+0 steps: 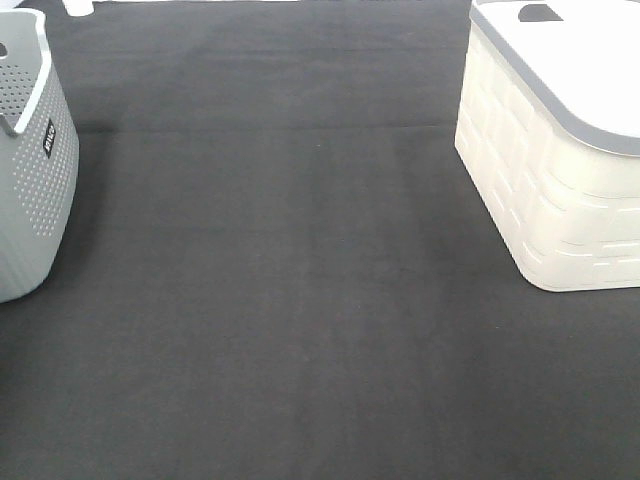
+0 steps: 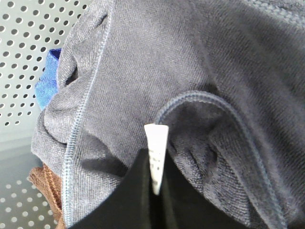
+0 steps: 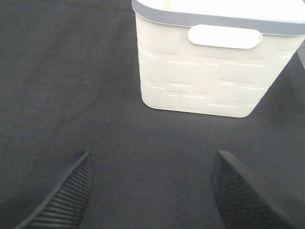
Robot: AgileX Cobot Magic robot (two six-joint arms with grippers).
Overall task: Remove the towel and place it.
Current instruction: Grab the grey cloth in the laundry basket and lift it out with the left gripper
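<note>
Left pincer (image 2: 156,171): shut tight on the towel (image 2: 157,62), with the white tag (image 2: 156,143) standing between its two dark tips.
Towel: bunched with its hem showing, inside the grey perforated basket (image 2: 24,43). A blue cloth (image 2: 47,81) and a brown cloth (image 2: 45,183) show past its edge.
Step in hand: the grasp looks made, and by my reading the lift out has not yet begun.
Next move: a straight lift clear of the basket rim without dragging the other cloths along, then a carry to a drop spot. That is likely the white basket (image 3: 209,81), though the task does not say.
Right pincer (image 3: 152,191): tips wide apart, holding nothing, hovering over the dark surface (image 3: 71,71) and facing the white basket.
Views: only the left wrist view shows the towel and the grip. The high view shows both baskets well apart with the surface between them, but no arm and no towel.
</note>
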